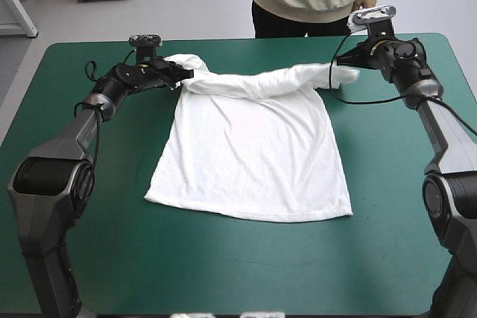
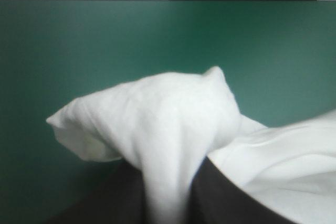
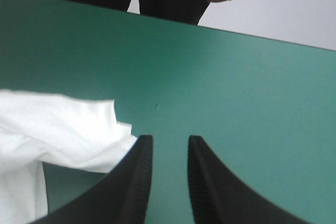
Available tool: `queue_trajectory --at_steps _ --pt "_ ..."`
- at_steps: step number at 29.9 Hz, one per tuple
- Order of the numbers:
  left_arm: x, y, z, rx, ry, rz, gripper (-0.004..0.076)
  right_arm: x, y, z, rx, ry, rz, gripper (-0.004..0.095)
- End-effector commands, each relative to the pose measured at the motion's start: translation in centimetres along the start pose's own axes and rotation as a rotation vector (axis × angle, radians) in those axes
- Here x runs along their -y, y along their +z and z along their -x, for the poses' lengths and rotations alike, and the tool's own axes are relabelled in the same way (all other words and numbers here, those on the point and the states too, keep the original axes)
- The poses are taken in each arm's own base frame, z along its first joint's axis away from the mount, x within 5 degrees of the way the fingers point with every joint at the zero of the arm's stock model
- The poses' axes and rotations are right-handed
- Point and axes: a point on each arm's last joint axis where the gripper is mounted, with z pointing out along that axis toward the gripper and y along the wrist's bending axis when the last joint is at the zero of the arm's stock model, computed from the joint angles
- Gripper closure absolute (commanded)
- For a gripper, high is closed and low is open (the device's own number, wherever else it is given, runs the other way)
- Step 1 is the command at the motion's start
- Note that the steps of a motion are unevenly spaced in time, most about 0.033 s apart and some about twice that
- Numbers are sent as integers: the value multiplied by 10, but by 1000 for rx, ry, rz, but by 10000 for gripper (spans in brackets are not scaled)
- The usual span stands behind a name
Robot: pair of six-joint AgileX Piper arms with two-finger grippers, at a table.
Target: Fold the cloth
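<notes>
The white T-shirt lies mostly flat in the middle of the table, hem toward the near edge. Its far end is bunched into a ridge running between the two grippers. My left gripper is at the far left, opening around the left shoulder. In the left wrist view the T-shirt rises from between the black fingers of that gripper in a puffed fold. My right gripper is at the far right, and its own view shows it open over bare cover. The T-shirt's sleeve lies just beside one finger.
The table's far edge runs a short way beyond both grippers. A wide band of teal-green cover stretches from the hem to the near edge, and more shows on either side of the shirt.
</notes>
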Motion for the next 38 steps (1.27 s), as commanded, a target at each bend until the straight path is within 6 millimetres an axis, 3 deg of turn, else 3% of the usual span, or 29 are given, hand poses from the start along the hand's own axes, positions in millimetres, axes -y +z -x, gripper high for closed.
queue_trajectory --at_steps 1,4,9,11,17,21,24,27,31,35,38 --pt "6 -23 30 122 -7 11 399 9 -23 26 136 8 -4 463" --pt "6 -25 31 128 -6 12 291 9 -26 29 145 3 -2 380" --pt "18 -52 46 140 28 -26 284 14 -63 45 198 -10 -12 382" --pt "27 -73 56 141 66 -50 284 17 -87 52 212 -7 -17 388" --pt "61 -168 80 129 183 -128 287 24 -184 62 240 -2 -6 395" --pt "76 -221 75 12 210 -150 288 24 -254 57 266 -10 46 395" --pt "78 -246 61 -144 222 -120 288 21 -302 48 284 5 103 395" --pt "74 -254 45 -327 217 -84 288 15 -334 33 273 20 180 398" --pt "64 -244 22 -453 171 -31 307 7 -361 5 236 32 258 399" --pt "55 -221 -9 -540 116 -23 309 2 -358 -26 153 32 269 399" --pt "50 -202 -31 -549 65 -34 309 -2 -338 -51 69 61 277 399"
